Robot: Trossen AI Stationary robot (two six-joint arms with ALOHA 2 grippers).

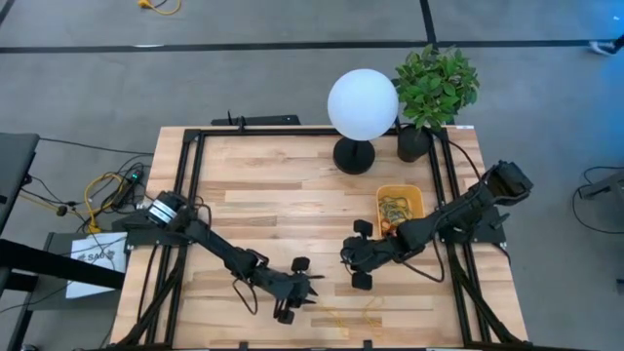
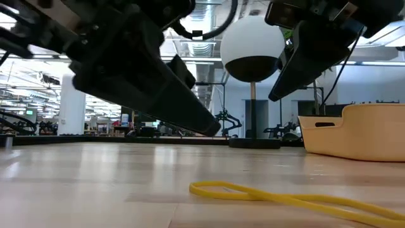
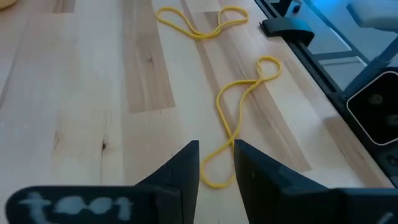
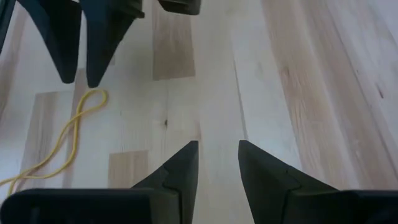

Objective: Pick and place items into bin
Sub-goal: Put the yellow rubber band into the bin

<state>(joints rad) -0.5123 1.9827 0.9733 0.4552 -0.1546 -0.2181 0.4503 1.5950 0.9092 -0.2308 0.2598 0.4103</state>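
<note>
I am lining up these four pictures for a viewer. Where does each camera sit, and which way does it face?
High: overhead, straight down on the table, both arms, yellow bin.
Low: at tabletop height, level across; arms overhead, a yellow rubber band close.
Left wrist: behind the open left gripper, over a yellow band.
Right wrist: behind the open right gripper, facing the left gripper.
Shared: both wrist views show yellow bands.

Hardly any writing can be read. A white sheet (image 1: 90, 257) lying on a dark grey stand at about eight o'clock from the bench (image 1: 273, 185) carries dark print that seems to begin "SAI", the rest too small to tell. Blurred white marks on the left wrist's housing (image 3: 68, 204) cannot be read.
</note>
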